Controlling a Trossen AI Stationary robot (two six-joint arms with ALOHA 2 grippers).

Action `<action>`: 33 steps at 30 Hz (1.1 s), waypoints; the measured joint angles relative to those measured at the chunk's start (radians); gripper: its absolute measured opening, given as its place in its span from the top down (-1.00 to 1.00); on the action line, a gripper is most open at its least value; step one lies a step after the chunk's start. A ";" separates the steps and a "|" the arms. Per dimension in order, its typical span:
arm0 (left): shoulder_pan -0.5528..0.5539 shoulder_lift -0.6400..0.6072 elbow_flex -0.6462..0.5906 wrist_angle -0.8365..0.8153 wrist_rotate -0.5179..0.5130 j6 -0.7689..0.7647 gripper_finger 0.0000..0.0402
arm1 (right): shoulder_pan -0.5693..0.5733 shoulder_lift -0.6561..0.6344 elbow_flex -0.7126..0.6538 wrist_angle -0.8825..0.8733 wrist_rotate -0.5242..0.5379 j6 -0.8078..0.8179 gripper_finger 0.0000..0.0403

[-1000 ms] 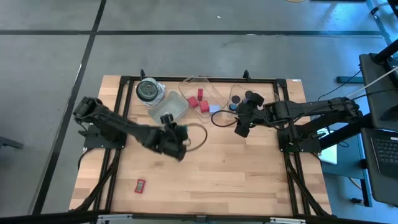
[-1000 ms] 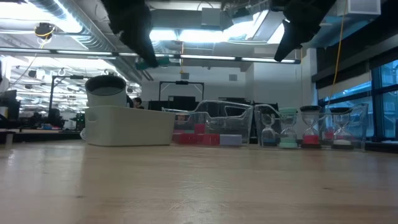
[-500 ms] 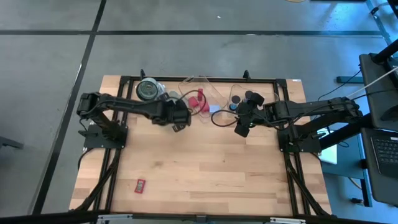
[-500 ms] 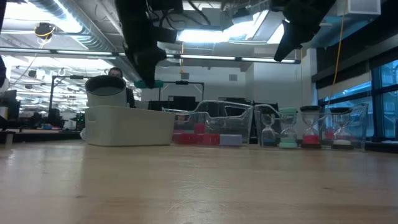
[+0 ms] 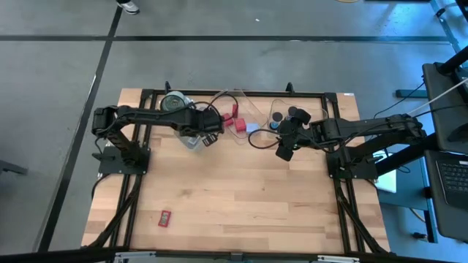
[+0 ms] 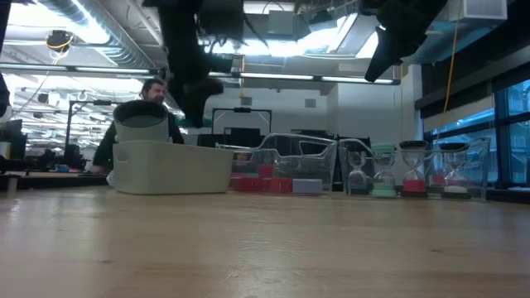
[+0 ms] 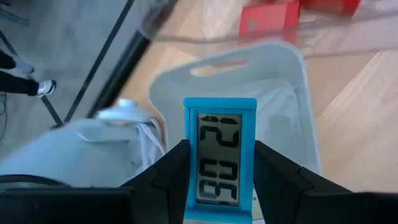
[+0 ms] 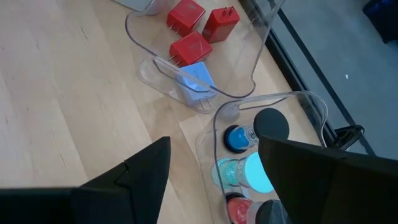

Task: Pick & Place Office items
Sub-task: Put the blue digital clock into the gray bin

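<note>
Two arms are over the table, but only the left is busy: the left gripper (image 7: 217, 180) has its fingers pinched tight on a small blue digital clock (image 7: 219, 158), held display-up over the white bin (image 7: 289, 81) at about eleven o'clock on the table in the high view, next to the round jar (image 5: 172, 103). It seems poised there so that the clock drops inside the bin's walls rather than on the wood. At twelve o'clock a clear tray (image 8: 205, 93) keeps three red blocks (image 8: 190, 47) and a pale-blue piece (image 8: 197, 79) together; another clear tray (image 8: 311, 106) toward one o'clock holds the hourglass sand timers with black or teal caps. One red item (image 5: 164, 216) lies alone at seven o'clock, well apart, apparently still to be collected. The right gripper (image 5: 284, 151) waits near two o'clock, jaws partly apart with nothing between them.
</note>
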 joint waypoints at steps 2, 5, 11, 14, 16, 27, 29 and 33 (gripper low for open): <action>0.000 -0.012 -0.064 0.044 0.014 -0.008 0.30 | 0.000 0.000 0.000 0.000 0.000 0.000 -0.23; 0.000 -0.033 -0.162 0.099 0.019 -0.052 0.30 | 0.000 0.000 0.000 0.000 0.000 -0.001 -0.23; 0.000 -0.129 -0.297 0.160 0.033 -0.119 0.30 | 0.000 0.000 0.000 0.000 0.000 -0.003 -0.23; 0.000 -0.201 -0.371 0.239 0.066 -0.120 0.30 | 0.000 0.000 0.000 0.003 0.000 -0.002 -0.23; 0.000 -0.253 -0.427 0.293 0.069 -0.127 0.30 | 0.000 0.000 0.000 0.008 0.000 -0.003 -0.23; -0.002 -0.423 -0.699 0.641 0.105 -0.167 0.30 | 0.000 0.000 0.000 0.016 0.000 -0.002 -0.23; -0.002 -0.423 -0.727 0.690 0.108 -0.163 0.30 | 0.000 0.000 0.000 0.016 0.000 -0.002 -0.23; -0.002 -0.423 -0.756 0.735 0.120 -0.163 0.30 | 0.000 0.000 0.000 0.023 0.000 -0.002 -0.23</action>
